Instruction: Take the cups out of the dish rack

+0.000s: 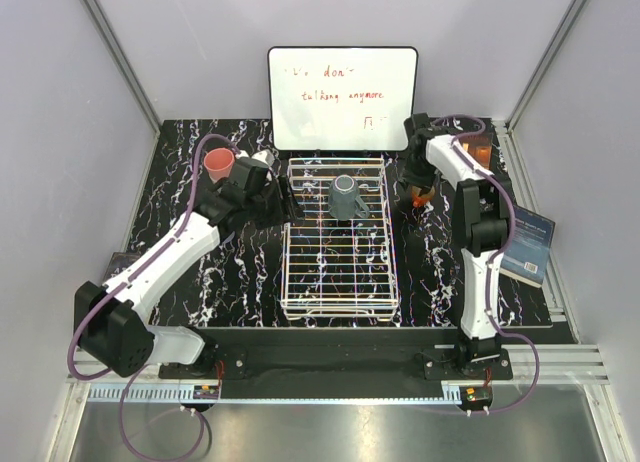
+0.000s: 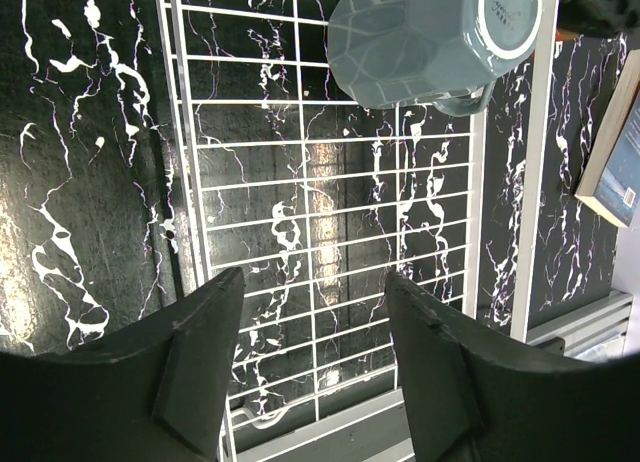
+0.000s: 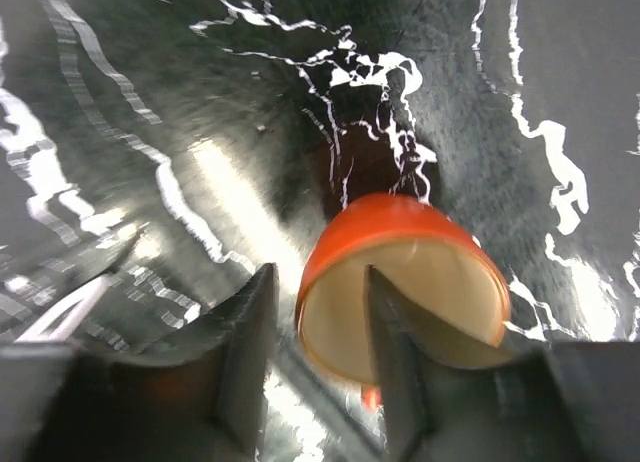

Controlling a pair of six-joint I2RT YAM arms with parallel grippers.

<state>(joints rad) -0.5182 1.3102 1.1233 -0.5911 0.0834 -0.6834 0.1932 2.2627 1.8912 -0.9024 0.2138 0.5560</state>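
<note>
Toward the surface's far right corner, right hand parted astride orange-red cup's wall, likely set-down step; open, empty left hand should next take dish rack's grey mug.

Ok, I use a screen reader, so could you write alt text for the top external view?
A white wire dish rack on a black marbled table holds one dark grey mug. The left gripper hovers at its left edge, a pink cup beyond it; the right gripper is over an orange-red cup right of the rack.
</note>
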